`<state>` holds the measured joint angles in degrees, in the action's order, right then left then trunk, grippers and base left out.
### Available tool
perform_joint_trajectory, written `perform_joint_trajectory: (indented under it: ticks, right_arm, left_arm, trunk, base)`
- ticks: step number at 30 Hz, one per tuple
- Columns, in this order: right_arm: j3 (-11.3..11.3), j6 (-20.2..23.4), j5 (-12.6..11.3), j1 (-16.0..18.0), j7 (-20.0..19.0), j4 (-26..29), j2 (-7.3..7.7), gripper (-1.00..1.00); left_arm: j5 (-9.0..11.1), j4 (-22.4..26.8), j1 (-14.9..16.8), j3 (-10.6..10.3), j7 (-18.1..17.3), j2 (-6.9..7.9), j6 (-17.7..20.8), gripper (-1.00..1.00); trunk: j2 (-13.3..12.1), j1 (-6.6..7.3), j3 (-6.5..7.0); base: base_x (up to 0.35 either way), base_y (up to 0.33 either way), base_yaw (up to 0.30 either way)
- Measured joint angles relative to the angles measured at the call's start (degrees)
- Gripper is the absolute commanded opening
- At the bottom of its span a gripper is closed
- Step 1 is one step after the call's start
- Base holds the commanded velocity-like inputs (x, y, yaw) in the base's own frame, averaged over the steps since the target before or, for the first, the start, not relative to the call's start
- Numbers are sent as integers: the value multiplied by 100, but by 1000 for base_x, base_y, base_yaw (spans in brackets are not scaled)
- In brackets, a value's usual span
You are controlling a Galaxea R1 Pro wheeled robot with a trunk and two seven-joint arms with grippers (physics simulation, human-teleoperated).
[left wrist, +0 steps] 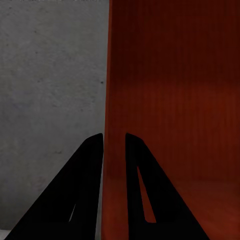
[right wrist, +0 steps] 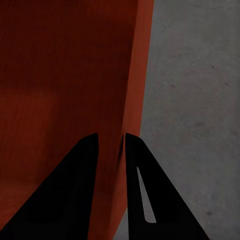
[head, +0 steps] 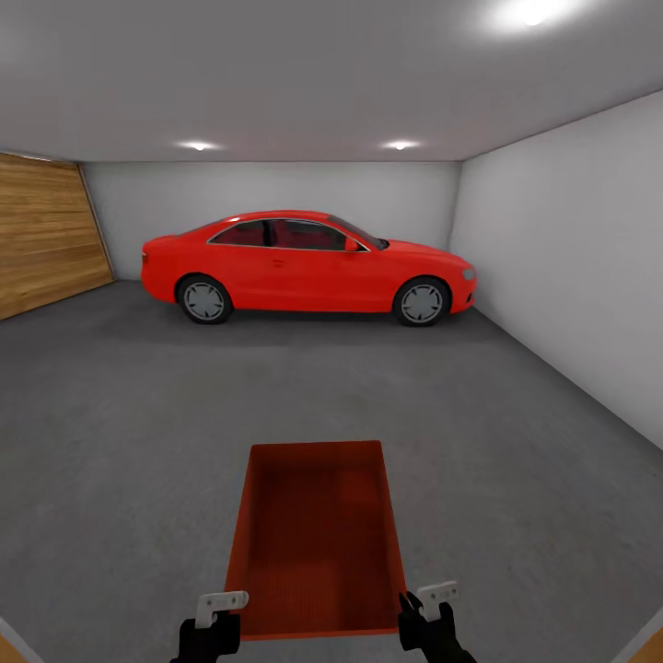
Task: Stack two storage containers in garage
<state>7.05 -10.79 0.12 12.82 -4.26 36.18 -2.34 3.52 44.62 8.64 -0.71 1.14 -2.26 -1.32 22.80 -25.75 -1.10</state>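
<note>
Orange-red bin (head: 316, 539) held over garage floor (head: 516, 460), one thin side wall pinched between each set of jaws: left gripper (left wrist: 114, 142) and right gripper (right wrist: 111, 142) both clamped narrow. Risk: uneven lowering twists the wall out, bin drops crooked.

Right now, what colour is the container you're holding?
Orange-red, plain with no pattern. The storage container shows best in the head view, held over the grey floor.
</note>
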Motion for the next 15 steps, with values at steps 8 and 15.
perform_joint_trajectory:
  ticks: [8, 15]
  right_arm:
    - [0, -4, 0, 0, 0, 0, 0, -100]
    - [-3, -4, 2, 0, -1, -3, 0, -100]
  left_arm:
    - [0, 0, 0, -1, 0, 0, -3, -100]
    - [-2, 3, 0, 0, 0, -1, 5, -100]
  trunk:
    - [0, 0, 0]
    - [0, 0, 0]
  base:
    - [0, 0, 0]
    - [51, 87, 0]
